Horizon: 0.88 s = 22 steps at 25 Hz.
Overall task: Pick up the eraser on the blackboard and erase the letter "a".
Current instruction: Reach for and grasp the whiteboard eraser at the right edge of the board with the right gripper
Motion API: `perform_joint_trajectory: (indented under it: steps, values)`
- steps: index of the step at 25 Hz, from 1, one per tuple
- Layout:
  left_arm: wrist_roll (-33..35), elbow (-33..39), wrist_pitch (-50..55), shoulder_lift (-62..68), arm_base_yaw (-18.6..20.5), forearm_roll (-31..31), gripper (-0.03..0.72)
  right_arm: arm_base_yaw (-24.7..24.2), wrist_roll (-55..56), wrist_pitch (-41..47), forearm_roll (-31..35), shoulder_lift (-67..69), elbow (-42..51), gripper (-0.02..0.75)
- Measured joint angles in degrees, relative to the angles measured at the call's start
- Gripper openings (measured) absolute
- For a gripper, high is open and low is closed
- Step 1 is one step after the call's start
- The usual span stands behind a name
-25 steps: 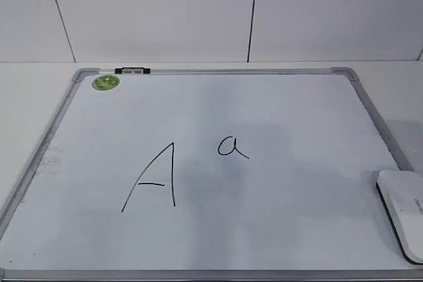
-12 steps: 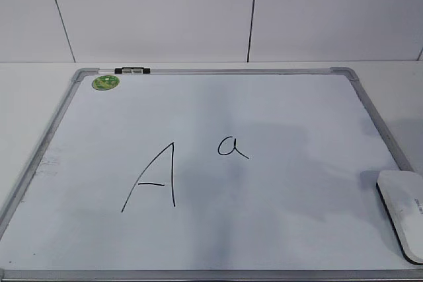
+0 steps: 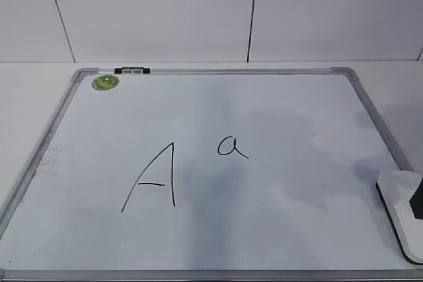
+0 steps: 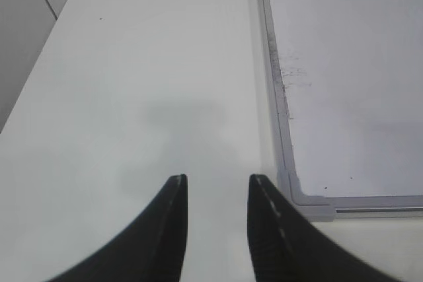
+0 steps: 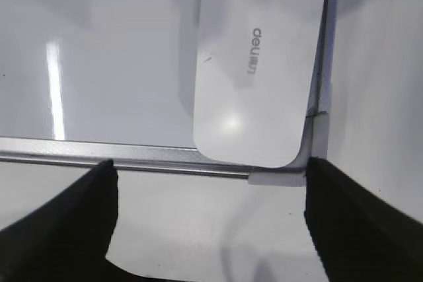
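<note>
The blackboard [image 3: 277,104] is a white board with a silver-grey frame lying flat on the table. The small handwritten letter "a" [image 3: 231,146] is near its middle, right of a large capital "A" [image 3: 153,179]. The white eraser [image 3: 398,206] lies in the board's front right corner; in the right wrist view the eraser [image 5: 261,64] shows grey lettering. My right gripper [image 5: 210,170] is open wide, just short of the eraser's near end above the board's frame; one finger [image 3: 417,196] enters the exterior view at the right edge. My left gripper [image 4: 217,179] is open and empty over the table, left of the board.
A green round sticker [image 3: 106,82] and a small black-and-white clip [image 3: 132,70] sit at the board's far left corner. The board's front left corner [image 4: 301,196] lies just right of my left gripper. A white wall stands behind the table.
My right gripper has come into the exterior view at the right edge, over the eraser. The eraser and board have not moved.
</note>
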Motion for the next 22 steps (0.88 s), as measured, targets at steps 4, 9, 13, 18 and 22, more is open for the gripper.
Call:
perform_joint_trajectory:
  steps: [4, 9, 13, 18, 22]
  values:
    - [0.0, 0.0, 0.0, 0.0, 0.0, 0.0, 0.235, 0.0, 1.1, -0.2, -0.6, 4.0, -2.0, 0.671]
    - [0.0, 0.0, 0.0, 0.0, 0.0, 0.0, 0.235, 0.0, 3.5, -0.4, -1.9, 8.3, -3.6, 0.671]
    - [0.0, 0.0, 0.0, 0.0, 0.0, 0.0, 0.236, 0.0, 5.1, -0.7, -2.7, 11.4, -4.9, 0.671]
    - [0.0, 0.0, 0.0, 0.0, 0.0, 0.0, 0.235, 0.0, 6.5, -1.1, -3.8, 14.1, -5.2, 0.671]
    - [0.0, 0.0, 0.0, 0.0, 0.0, 0.0, 0.235, 0.0, 6.7, -1.4, -4.0, 15.8, -5.2, 0.671]
